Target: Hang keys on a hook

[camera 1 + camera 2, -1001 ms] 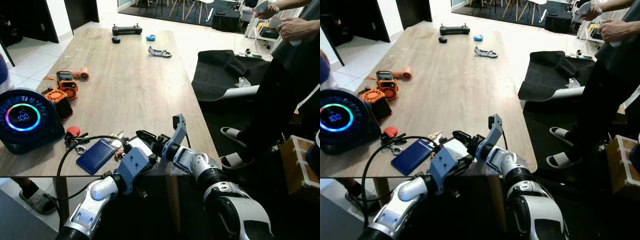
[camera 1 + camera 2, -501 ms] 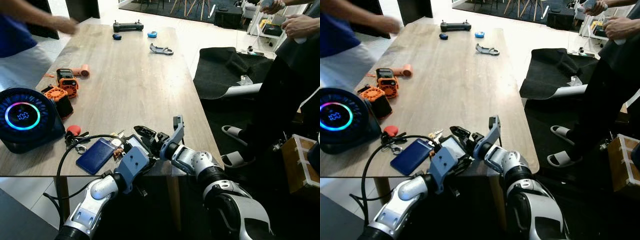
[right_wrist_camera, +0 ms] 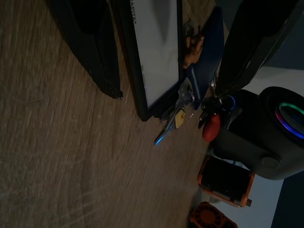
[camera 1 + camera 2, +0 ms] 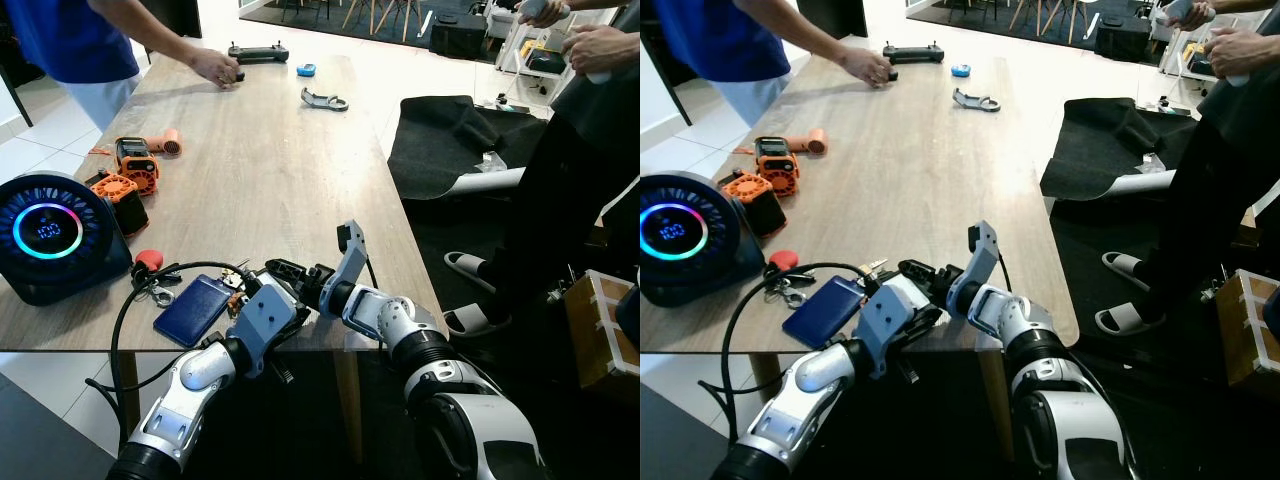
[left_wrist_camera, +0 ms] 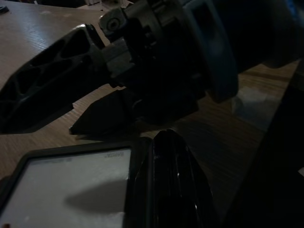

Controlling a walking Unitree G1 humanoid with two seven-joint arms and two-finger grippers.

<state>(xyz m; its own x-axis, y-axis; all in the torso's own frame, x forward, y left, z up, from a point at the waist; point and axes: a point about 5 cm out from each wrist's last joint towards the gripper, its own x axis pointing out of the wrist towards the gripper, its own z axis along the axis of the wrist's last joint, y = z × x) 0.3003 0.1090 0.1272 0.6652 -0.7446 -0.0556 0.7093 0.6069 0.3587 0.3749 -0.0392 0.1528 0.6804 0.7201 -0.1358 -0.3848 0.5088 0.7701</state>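
Note:
A bunch of keys [image 4: 237, 271] lies on the wooden table [image 4: 270, 180] near its front edge, beside a blue card holder [image 4: 195, 310]. A white card in a black frame [image 3: 156, 52] lies right next to the keys [image 3: 175, 113]. My right gripper [image 4: 281, 272] hovers low over the table, open, one black finger [image 3: 92, 47] on each side of the card, tips just short of the keys. My left gripper [image 4: 285, 298] is under and beside the right one; one black finger [image 5: 166, 190] is beside the white card [image 5: 66, 190], along the edge of its frame.
A red fob with a carabiner [image 4: 150, 264] and a black device with a glowing ring [image 4: 48, 235] sit left of the keys. Orange tools [image 4: 135, 162] lie further back. A person's hand [image 4: 218, 68] reaches over the far end. Another person [image 4: 575, 150] stands right of the table.
A person in blue has come in at the far left and reaches to the table's far end. My right gripper has edged slightly towards the keys; the left arm has hardly moved.

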